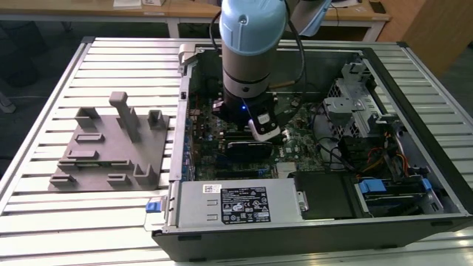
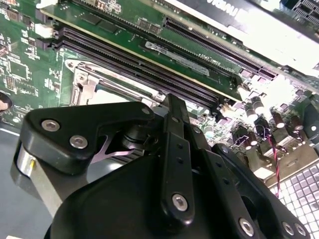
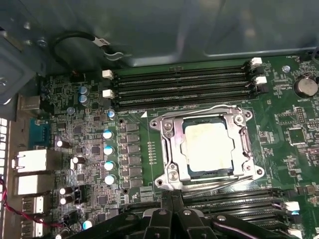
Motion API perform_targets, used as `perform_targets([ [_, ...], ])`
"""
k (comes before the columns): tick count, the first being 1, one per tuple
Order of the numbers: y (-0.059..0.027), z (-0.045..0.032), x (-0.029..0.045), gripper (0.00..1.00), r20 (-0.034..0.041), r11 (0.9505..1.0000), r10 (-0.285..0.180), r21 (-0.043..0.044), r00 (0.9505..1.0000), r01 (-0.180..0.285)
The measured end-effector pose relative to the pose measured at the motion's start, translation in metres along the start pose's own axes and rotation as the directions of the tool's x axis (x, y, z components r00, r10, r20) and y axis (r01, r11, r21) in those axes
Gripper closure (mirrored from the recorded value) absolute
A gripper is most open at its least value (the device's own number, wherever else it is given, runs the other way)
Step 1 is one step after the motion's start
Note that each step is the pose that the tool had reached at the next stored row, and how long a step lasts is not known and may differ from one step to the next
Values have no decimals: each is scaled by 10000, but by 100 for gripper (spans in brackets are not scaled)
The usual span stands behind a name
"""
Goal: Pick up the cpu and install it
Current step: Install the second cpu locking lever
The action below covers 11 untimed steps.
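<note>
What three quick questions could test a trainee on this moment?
1. True or false: the cpu lies inside the metal-framed socket.
2. Where does the grey plastic fixture stand? A) on the slatted table; B) on the floor; C) on a chair.
3. Fill in: the arm reaches down into the open computer ____.
Key: 1 true; 2 A; 3 case.

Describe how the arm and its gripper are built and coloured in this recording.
In the exterior view the arm is a thick cylinder: pale blue cap above, silver-grey body, black wrist section with a small blue light, then a white block. A black cable loops alongside it. In the second wrist view the gripper is matte black, made of flat linkage bars joined by silver screws.
</note>
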<state>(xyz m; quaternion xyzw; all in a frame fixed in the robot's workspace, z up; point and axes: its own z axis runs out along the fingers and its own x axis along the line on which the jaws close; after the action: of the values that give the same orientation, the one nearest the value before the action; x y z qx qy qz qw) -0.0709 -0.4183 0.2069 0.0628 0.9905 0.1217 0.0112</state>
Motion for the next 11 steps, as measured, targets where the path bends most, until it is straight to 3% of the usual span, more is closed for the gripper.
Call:
perform_targets([
  [4, -9, 24, 17, 89, -15, 9999, 4, -134, 10000, -4],
  [11, -17, 50, 28, 89, -33, 9996, 11, -281, 10000, -12],
])
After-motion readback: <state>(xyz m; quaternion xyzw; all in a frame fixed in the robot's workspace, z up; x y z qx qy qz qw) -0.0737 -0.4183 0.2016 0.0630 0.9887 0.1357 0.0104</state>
